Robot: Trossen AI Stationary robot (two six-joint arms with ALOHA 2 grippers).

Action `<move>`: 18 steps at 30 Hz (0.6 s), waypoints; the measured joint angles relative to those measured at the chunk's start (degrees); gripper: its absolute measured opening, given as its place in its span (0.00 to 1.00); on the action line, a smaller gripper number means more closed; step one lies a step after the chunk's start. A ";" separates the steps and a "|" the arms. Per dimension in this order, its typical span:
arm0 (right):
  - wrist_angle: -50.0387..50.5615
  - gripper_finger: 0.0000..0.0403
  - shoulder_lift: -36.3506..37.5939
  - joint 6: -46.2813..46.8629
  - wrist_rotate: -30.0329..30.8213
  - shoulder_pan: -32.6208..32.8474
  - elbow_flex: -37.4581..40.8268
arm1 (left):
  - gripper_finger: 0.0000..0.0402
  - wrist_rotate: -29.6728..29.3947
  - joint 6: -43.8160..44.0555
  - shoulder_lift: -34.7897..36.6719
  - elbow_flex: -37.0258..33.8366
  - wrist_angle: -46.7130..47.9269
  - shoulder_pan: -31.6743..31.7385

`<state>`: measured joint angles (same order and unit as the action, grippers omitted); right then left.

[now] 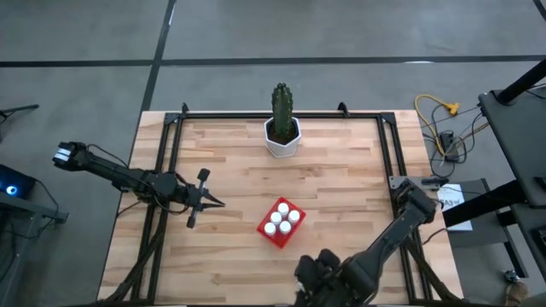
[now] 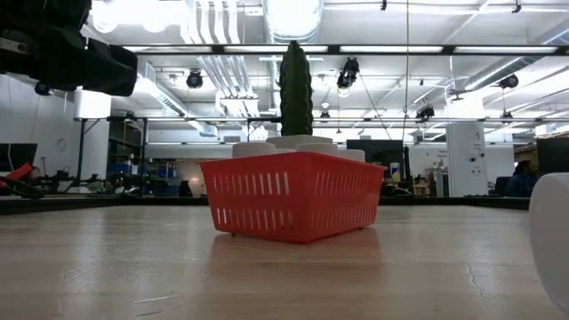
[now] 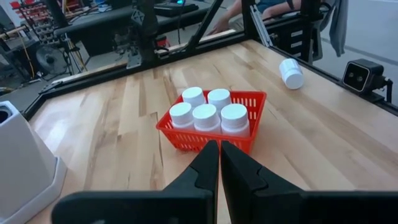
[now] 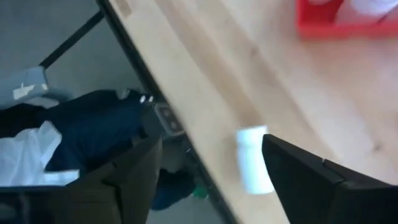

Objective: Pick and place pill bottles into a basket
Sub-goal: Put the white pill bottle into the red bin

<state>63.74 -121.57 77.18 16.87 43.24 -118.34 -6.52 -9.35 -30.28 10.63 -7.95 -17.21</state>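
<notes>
- With five pill bottles sitting in the basket, the right gripper hangs spread and empty — last bottle lying between its fingers.
- Next, I'd guess: drop lower, pinch it.
- Left gripper is closed, idle.

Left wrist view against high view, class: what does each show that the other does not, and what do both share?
Only the left wrist view shows a white cylindrical pill bottle lying on its side near the table edge. Only the high view shows the green cactus in its white hexagonal pot and the right arm at the table's near edge. Both show the bright-red plastic basket holding five white-capped bottles and the shut left gripper.
</notes>
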 joint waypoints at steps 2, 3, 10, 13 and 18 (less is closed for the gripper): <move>-0.07 0.70 -1.78 1.47 -2.10 0.02 -1.30 | 0.00 0.00 -0.10 0.05 0.00 0.21 0.00; 0.05 0.71 -2.69 1.88 -3.64 0.02 -1.88 | 0.00 0.01 -0.23 0.01 0.00 0.29 0.00; 0.98 0.71 -5.65 2.04 -8.85 0.00 -3.26 | 0.00 0.15 -0.48 0.06 0.00 0.53 0.00; 1.07 0.71 -6.35 2.01 -10.20 0.00 -3.15 | 0.00 0.20 -0.48 0.05 0.00 0.66 0.00; 2.68 0.71 -6.67 2.28 -11.40 0.00 -3.13 | 0.00 0.20 -0.43 0.05 0.00 0.87 0.00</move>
<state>66.43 -128.25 79.46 5.47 43.24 -121.47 -6.33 -9.78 -30.23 10.63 -7.08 -17.21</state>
